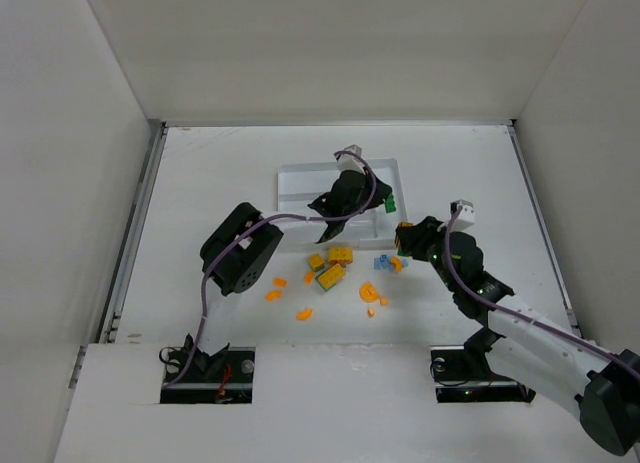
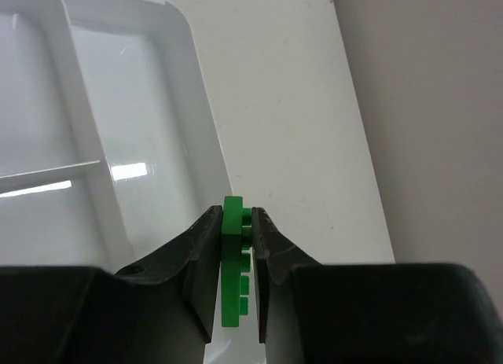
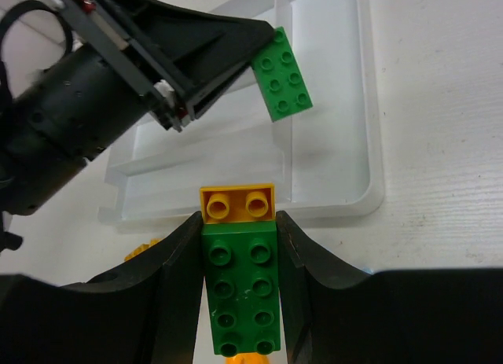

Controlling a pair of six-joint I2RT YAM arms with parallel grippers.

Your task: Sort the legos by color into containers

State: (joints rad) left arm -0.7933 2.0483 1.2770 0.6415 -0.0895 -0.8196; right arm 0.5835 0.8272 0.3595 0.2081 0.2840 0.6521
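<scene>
A tray (image 1: pixel 300 183) is set on the white table (image 1: pixel 215 173); yellow bricks (image 1: pixel 334 264), orange bits (image 1: pixel 303 313), blue pieces (image 1: pixel 383 262) are scattered beside it.

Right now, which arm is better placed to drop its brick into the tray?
Probably left. The left gripper is shut on a single green brick above the tray. The right gripper grips a second green brick with a yellow brick stuck to its end, short of the tray's rim.

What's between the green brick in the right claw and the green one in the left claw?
In the right wrist view: a yellow brick butted against the right claw's green brick, then the white tray's rim and floor.
</scene>
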